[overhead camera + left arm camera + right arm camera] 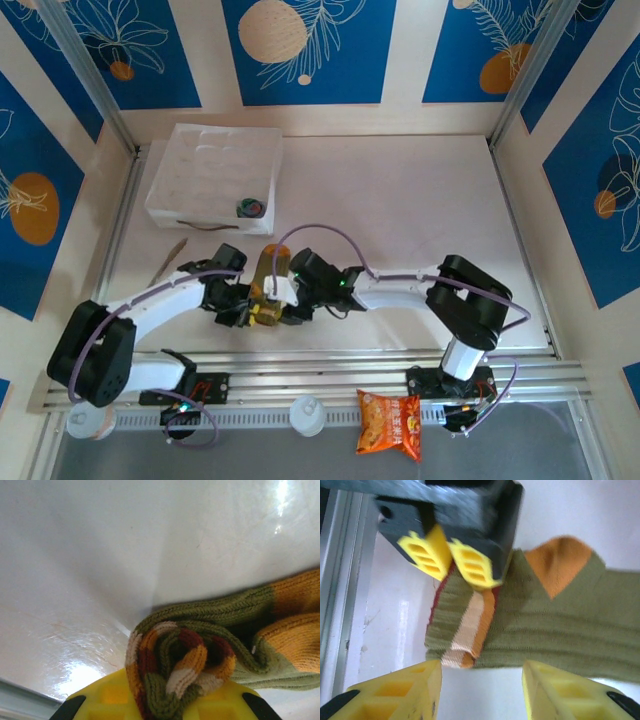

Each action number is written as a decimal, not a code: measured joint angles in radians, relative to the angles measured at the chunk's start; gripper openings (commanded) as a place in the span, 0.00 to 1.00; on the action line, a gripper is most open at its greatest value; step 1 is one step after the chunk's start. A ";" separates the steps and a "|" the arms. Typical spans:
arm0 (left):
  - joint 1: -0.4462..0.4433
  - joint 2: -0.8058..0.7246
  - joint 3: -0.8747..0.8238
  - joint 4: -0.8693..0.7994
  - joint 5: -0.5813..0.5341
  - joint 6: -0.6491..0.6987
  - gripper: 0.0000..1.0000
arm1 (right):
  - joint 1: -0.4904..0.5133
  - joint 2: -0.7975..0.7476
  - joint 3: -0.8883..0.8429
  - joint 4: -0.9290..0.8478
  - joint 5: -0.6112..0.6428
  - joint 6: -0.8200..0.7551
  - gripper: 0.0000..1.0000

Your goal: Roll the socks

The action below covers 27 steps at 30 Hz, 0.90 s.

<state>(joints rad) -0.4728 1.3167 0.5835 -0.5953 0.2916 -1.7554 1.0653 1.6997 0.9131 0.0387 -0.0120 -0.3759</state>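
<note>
The left gripper (449, 562) has its yellow fingers (472, 567) nipped together on the striped cuff end of the olive-brown knitted sock (540, 625) with an orange heel. In its own wrist view that cuff is curled into a loose coil (red, cream and orange bands showing) right between the pads. The right gripper (480, 692) stands with its jaws apart and nothing between them, its tips just short of the sock's edge at 6 o'clock, the heel up at 1 o'clock.

From above, the sock lies on the white table (420, 190) toward 6 o'clock, near the front rail (330, 365). The left arm (170, 295) reaches in from 8 o'clock and the right arm (400, 290) from 3 o'clock. A clear plastic compartment box (205, 170) sits at 11 o'clock. A crinkled orange snack packet (390, 425) rests on the near side of the rail at 6 o'clock.
</note>
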 measured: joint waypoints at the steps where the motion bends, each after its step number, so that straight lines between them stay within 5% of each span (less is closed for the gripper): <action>1: 0.002 0.006 0.005 -0.005 0.002 0.000 0.12 | 0.023 -0.002 0.000 0.006 0.031 -0.024 0.46; 13: 0.037 0.058 0.032 -0.031 0.056 0.016 0.12 | 0.161 0.099 0.028 0.037 0.304 -0.204 0.43; 17: 0.048 0.060 0.035 -0.031 0.070 0.036 0.13 | 0.159 0.146 0.063 0.029 0.338 -0.208 0.18; 21: 0.057 0.045 0.055 -0.051 0.048 0.068 0.34 | 0.150 0.164 0.107 -0.014 0.338 -0.157 0.00; 27: 0.074 -0.065 0.054 -0.133 -0.047 0.097 0.65 | 0.116 0.196 0.148 -0.035 0.264 -0.058 0.00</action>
<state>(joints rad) -0.3988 1.2518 0.6373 -0.7280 0.2443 -1.6588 1.1809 1.8954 1.0611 0.0032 0.2523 -0.4339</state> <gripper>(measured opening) 0.585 0.060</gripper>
